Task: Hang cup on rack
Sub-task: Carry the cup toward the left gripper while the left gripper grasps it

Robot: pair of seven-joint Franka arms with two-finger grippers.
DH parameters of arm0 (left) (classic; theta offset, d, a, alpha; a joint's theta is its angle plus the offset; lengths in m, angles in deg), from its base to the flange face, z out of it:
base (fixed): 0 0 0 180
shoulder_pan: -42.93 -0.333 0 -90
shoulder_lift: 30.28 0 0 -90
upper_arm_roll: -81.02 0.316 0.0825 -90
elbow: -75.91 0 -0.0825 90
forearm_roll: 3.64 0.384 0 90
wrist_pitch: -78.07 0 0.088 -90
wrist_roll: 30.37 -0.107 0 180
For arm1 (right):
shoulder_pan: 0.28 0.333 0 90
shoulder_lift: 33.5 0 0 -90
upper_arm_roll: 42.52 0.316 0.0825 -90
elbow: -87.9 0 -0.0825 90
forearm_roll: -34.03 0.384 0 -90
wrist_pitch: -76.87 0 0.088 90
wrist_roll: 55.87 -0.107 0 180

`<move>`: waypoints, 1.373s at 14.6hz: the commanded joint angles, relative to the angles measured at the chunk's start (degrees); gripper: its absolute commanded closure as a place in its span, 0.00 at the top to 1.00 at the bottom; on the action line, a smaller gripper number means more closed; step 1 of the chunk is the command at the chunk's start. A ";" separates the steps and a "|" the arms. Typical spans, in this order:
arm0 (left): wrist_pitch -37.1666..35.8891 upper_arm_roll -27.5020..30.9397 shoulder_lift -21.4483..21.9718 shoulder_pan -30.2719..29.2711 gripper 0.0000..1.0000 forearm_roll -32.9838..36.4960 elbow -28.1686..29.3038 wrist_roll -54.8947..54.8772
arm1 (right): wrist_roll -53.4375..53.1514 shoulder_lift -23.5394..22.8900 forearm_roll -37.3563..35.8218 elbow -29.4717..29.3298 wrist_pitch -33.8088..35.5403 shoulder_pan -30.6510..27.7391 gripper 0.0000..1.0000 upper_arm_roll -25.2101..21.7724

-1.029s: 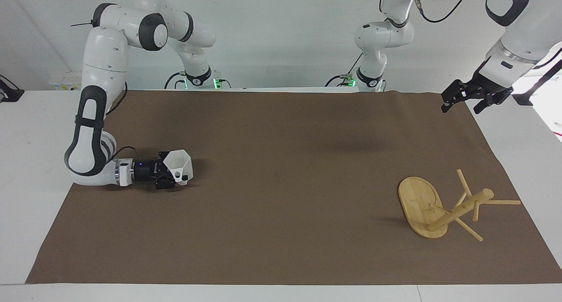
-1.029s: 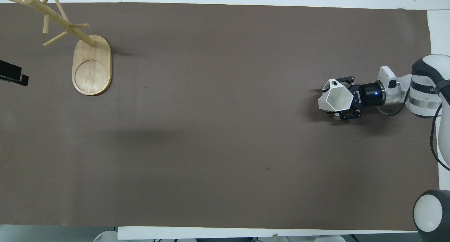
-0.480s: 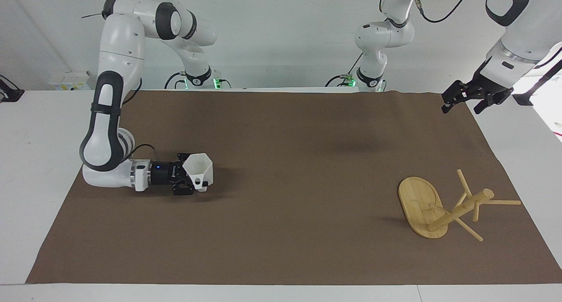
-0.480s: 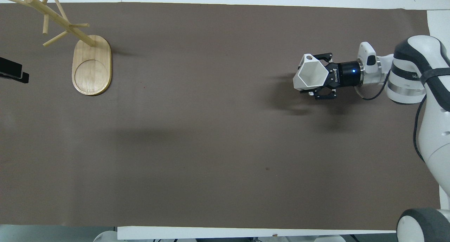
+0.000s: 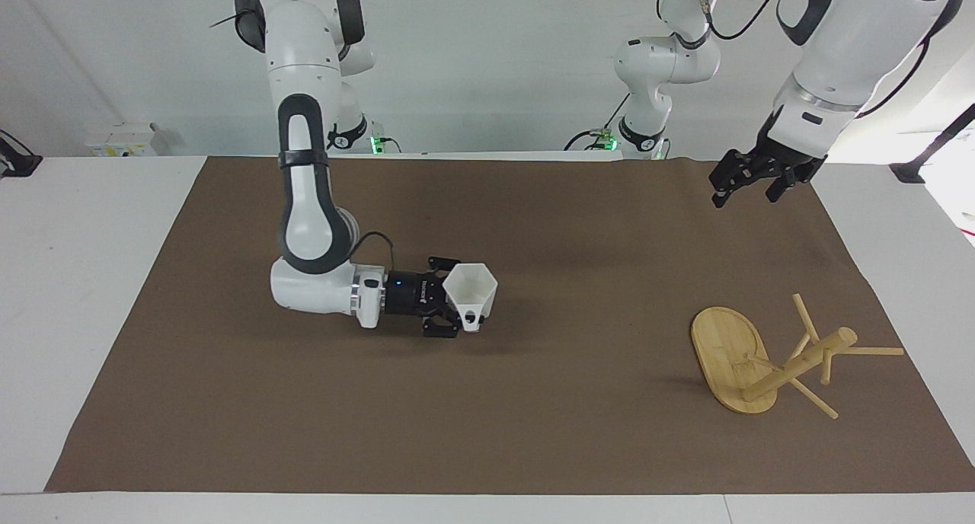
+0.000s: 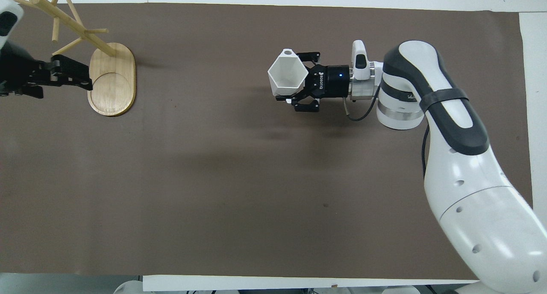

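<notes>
Over mid-mat, right gripper [image 5: 455, 305] clasping cup [image 5: 471, 287], rack [image 6: 81, 50] pegs cropped

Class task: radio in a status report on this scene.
Right gripper shut on white faceted plastic cup, mid-mat. Left gripper open, raised. Bamboo rack upright; path clear.

Brown mat [image 5: 533, 432] [image 6: 213, 178] spread over white table [image 5: 76, 280] [image 6: 534, 29], pale wall at the robots' end

1 cup [image 5: 471, 288], 1 rack [image 5: 769, 356], 2 claws.
</notes>
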 commanded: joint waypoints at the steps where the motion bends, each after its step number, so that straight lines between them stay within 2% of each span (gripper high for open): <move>1: 5.02 0.49 -2.66 5.64 1.00 0.69 1.21 11.97 | -4.03 3.15 1.25 0.61 -8.77 4.63 0.17 -0.40; 3: 6.52 0.49 -5.12 8.81 1.00 1.04 0.60 22.26 | -4.38 3.15 1.68 0.61 -12.31 8.06 0.17 -0.32; 7: 10.65 0.49 -8.56 13.38 1.00 0.87 -0.19 33.98 | -3.50 3.07 5.11 0.87 -16.45 12.38 0.17 -0.32; 14: 16.19 0.31 -11.81 17.35 0.98 0.43 1.04 38.65 | -3.06 3.07 4.76 1.04 -16.72 12.56 0.17 -0.40; 16: 18.12 0.22 -12.25 18.40 0.93 0.08 1.74 38.57 | -3.06 3.07 4.76 1.04 -16.81 12.65 0.17 -0.40; 17: 18.91 0.13 -12.17 18.66 0.86 -0.36 3.22 38.57 | -3.06 3.07 4.76 1.13 -16.81 12.65 0.17 -0.40; 18: 18.40 0.22 -11.82 19.62 0.40 -0.80 4.37 38.74 | -3.06 3.07 4.76 1.13 -16.81 12.56 0.17 -0.40; 19: 17.87 0.31 -11.38 20.24 0.01 -0.89 5.34 38.65 | -3.15 3.07 4.85 1.05 -16.81 12.56 0.17 -0.40; 20: 17.78 0.22 -11.37 19.99 0.00 -0.89 5.61 38.31 | -3.23 2.98 4.85 0.96 -17.07 12.47 0.17 -0.40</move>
